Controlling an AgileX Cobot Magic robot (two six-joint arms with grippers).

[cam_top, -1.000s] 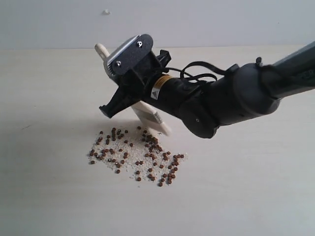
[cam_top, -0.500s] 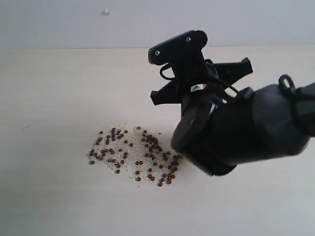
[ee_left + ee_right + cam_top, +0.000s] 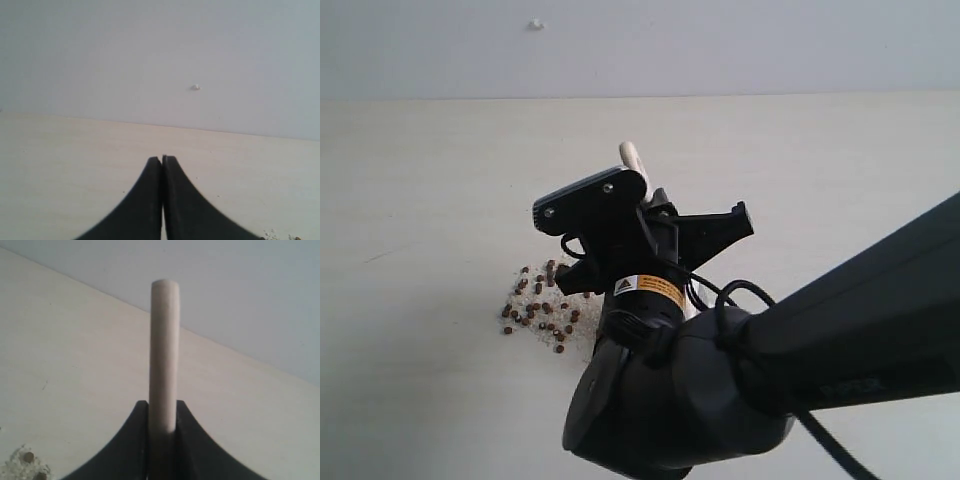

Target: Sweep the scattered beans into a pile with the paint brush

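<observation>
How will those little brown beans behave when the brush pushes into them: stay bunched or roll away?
The beans look tiny and round, so they will probably roll and scatter under a quick stroke. The table looks smooth and flat, so strays likely travel far; slow, short strokes seem safer.

The beans [image 3: 538,303] lie on the bench [image 3: 430,180], left of the right tool [image 3: 163,407] and partly hidden behind its arm [image 3: 720,400]; how far they spread is hard to tell. The paint brush [image 3: 632,157] stands between that tool's jaws, its handle end poking up behind it.
</observation>
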